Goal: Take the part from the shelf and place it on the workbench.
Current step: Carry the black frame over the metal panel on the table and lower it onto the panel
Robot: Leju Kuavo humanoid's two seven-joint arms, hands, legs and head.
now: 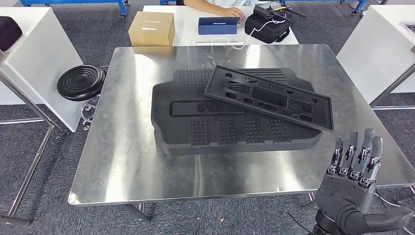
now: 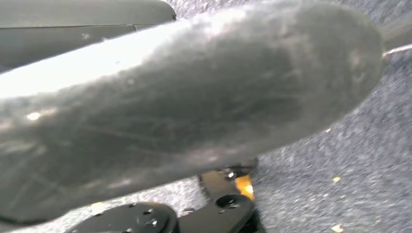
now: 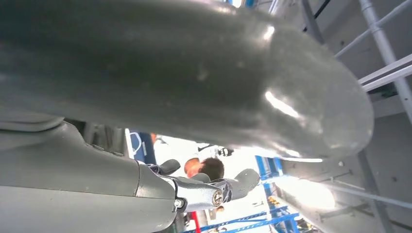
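We see a steel workbench (image 1: 127, 161) on grey carpet (image 1: 49, 147), bearing a mat (image 1: 195, 122) and part (image 1: 269, 95); near right, our right hand (image 1: 353, 181) hovers, fingers apart, empty; left-hand fingers indeterminable.

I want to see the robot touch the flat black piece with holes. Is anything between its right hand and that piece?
Nothing visible stands in the way. The right hand is raised at the near right edge of the workbench, empty, fingers apart. The flat part lies tilted on the big black part, with only bare metal tabletop between it and the hand.
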